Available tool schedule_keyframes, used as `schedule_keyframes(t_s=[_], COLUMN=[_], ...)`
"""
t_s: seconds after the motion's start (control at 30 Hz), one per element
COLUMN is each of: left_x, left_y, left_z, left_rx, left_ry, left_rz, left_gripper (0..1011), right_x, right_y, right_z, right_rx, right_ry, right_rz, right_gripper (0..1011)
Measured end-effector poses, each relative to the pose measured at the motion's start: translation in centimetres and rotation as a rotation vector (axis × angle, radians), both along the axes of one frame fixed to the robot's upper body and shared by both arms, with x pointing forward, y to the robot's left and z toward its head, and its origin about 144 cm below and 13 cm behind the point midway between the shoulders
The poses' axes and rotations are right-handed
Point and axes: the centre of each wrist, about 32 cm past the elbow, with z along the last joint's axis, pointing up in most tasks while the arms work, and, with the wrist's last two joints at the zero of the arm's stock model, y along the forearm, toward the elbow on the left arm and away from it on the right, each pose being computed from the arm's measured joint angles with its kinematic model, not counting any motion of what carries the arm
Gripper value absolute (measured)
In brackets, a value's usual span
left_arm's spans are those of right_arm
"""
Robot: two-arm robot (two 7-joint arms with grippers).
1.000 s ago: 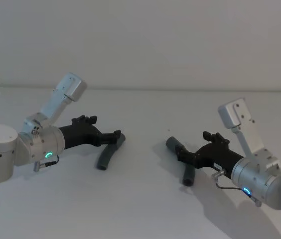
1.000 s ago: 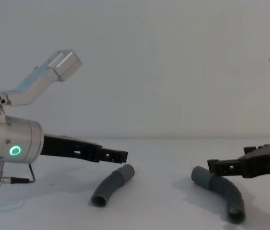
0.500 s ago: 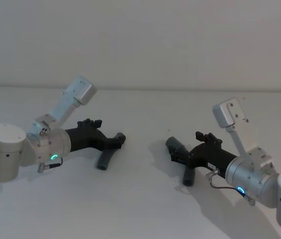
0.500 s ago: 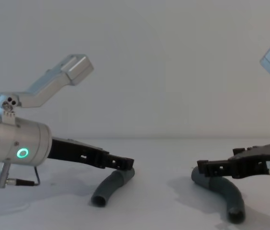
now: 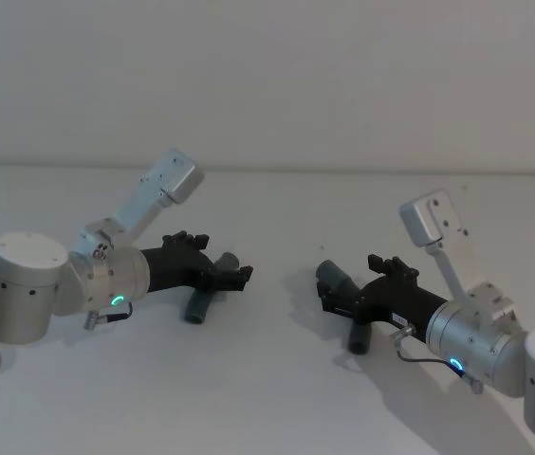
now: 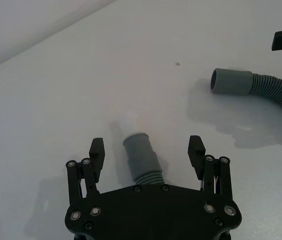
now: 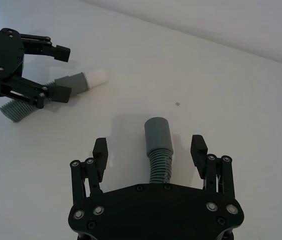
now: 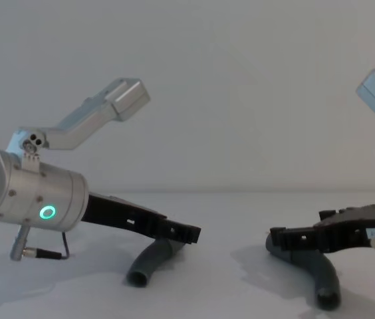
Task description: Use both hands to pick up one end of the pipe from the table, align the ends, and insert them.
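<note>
Two dark-grey ribbed pipe pieces lie apart on the white table [image 5: 267, 398]. The left piece [image 5: 198, 303] [image 8: 146, 264] has a white-tipped end [image 7: 96, 77] pointing toward the middle. My left gripper [image 5: 222, 258] [image 6: 146, 146] is open, low over it, fingers on either side of its collar [image 6: 140, 150]. The right piece [image 5: 358, 336] [image 8: 322, 274] curves toward me, its round mouth [image 6: 215, 80] facing the left piece. My right gripper [image 5: 351, 282] [image 7: 149, 145] is open, straddling that collar [image 7: 157, 132]. Neither piece is gripped.
A plain white wall [image 5: 267, 76] stands behind the table. A bare stretch of table [image 5: 282, 284] separates the two pieces, with a small dark speck [image 7: 177, 104] on it.
Both arms have reached inward and lower. The left gripper slid over its pipe's upper end; the right gripper moved over its pipe's collar. Both pipes lie where they were.
</note>
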Motion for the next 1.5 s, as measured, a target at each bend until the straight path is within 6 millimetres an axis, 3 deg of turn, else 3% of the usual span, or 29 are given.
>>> schedule_keyframes(t_s=[0.77, 1.5], left_x=[-1.4, -1.0], left_y=[-1.1, -1.4], left_z=[-0.5, -0.9], left_rx=[0.012, 0.023], left_ry=[0.025, 0.044], left_rz=[0.104, 0.093], left_gripper=[1001, 1001], right_x=[-0.2, -0.1], right_y=[-0.1, -0.1], right_z=[-0.3, -0.5], right_rx=[-0.007, -0.011], right_ry=[0.022, 0.037], right_rz=[0.007, 0.004], right_gripper=[1003, 1003])
